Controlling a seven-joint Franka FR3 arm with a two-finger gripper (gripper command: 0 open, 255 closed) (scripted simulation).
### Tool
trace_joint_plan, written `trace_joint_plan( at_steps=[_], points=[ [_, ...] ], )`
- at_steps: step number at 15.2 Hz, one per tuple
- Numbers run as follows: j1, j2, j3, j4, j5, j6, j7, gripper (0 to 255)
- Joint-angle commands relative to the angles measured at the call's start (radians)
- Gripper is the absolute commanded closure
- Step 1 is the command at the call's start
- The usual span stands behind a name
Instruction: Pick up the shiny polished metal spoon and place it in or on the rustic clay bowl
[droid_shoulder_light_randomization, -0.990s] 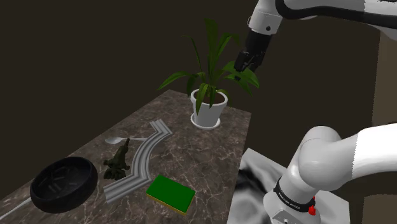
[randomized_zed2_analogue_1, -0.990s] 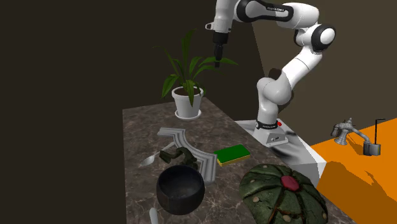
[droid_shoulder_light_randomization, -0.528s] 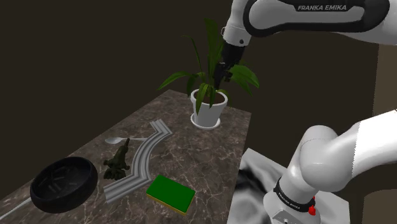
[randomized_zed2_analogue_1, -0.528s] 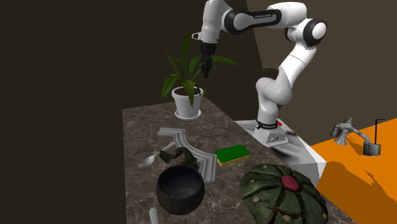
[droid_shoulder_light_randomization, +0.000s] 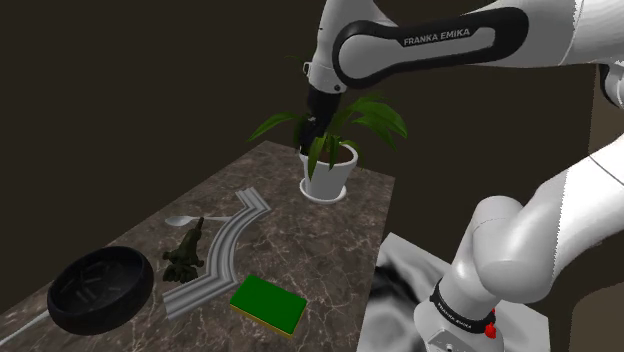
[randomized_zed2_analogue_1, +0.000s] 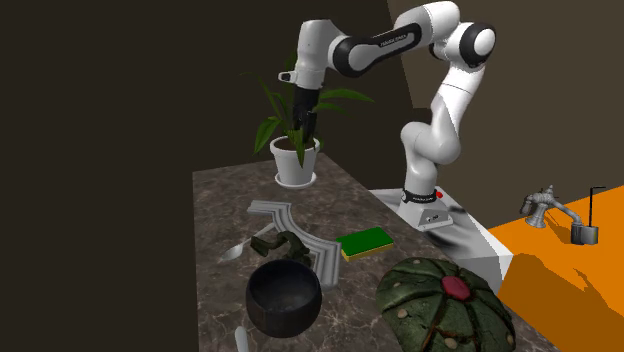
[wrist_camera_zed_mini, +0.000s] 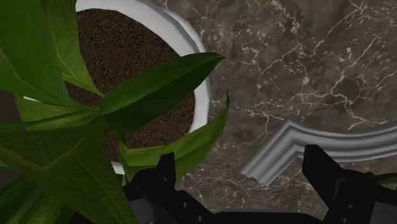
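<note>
A small silvery spoon (droid_shoulder_light_randomization: 180, 219) (randomized_zed2_analogue_1: 235, 250) lies on the dark marble table beside a dark figurine. The bowl (droid_shoulder_light_randomization: 100, 290) (randomized_zed2_analogue_1: 284, 298) is dark, round and ribbed inside, and it stands near the table's near end in the shoulder view. My black gripper (droid_shoulder_light_randomization: 306, 140) (randomized_zed2_analogue_1: 300, 135) (wrist_camera_zed_mini: 242, 167) hangs among the leaves of a potted plant, far from spoon and bowl. In the wrist view its fingers (wrist_camera_zed_mini: 162, 175) stand wide apart with nothing clasped. A green leaf lies close to one finger.
The potted plant (droid_shoulder_light_randomization: 328, 175) (randomized_zed2_analogue_1: 295, 165) in a white pot stands at the table's far end. A grey curved moulding (droid_shoulder_light_randomization: 225, 255) (wrist_camera_zed_mini: 305, 146), a dark figurine (droid_shoulder_light_randomization: 185, 255) and a green flat block (droid_shoulder_light_randomization: 268, 302) lie mid-table. A round green cactus-like object (randomized_zed2_analogue_1: 445, 305) sits near the bowl.
The arm has swung toward the shoulder view's left and come down, bringing the gripper from above the plant's right side into its leaves. The fingers stayed open.
</note>
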Motion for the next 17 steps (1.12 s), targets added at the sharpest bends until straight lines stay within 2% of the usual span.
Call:
trace_joint_plan(
  at_steps=[1, 9, 17],
  points=[
    [0.019, 0.056, 0.009, 0.011, 0.001, 0.051, -0.027, 0],
    [0.082, 0.291, 0.052, 0.106, -0.003, 0.207, -0.128, 0],
    [0.137, 0.522, 0.104, 0.237, -0.036, 0.320, -0.212, 0]
  ],
)
